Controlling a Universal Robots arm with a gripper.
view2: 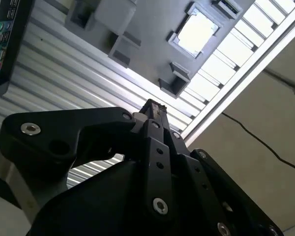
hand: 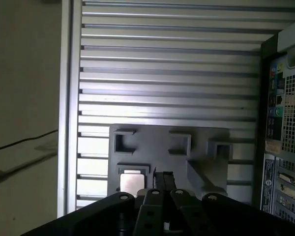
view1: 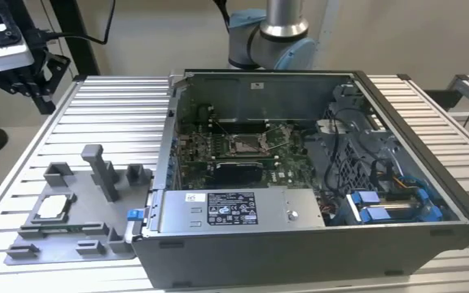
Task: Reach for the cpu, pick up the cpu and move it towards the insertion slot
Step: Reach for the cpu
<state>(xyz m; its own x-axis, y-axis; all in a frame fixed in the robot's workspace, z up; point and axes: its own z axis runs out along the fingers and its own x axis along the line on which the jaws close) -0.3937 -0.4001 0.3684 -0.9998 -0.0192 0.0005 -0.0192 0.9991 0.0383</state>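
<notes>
At the table's near corner on the exterior view's left: cpu (view1: 51, 207) is lying in the grey fixture plate (view1: 80, 247) | end effector (hand: 162, 174) is hovering above, narrow, gripping nothing | insertion slot (view1: 247, 143) is sitting inside the open computer case (view1: 316, 253) | risk: descending with fingers together would be jabbing the chip or the fixture posts | white label (view1: 230, 209): print not legible

The cpu (view1: 51, 207) (view2: 196, 32) (hand: 132, 183), a thin square chip with a pale silver-white face, lies flat in a square recess of the grey fixture plate (view1: 71, 244) at the exterior view's left. The insertion slot (view1: 247, 143), a square metal-framed socket, sits on the green motherboard (view1: 193, 159) inside the open computer case (view1: 300, 256), well apart from the chip.
</notes>
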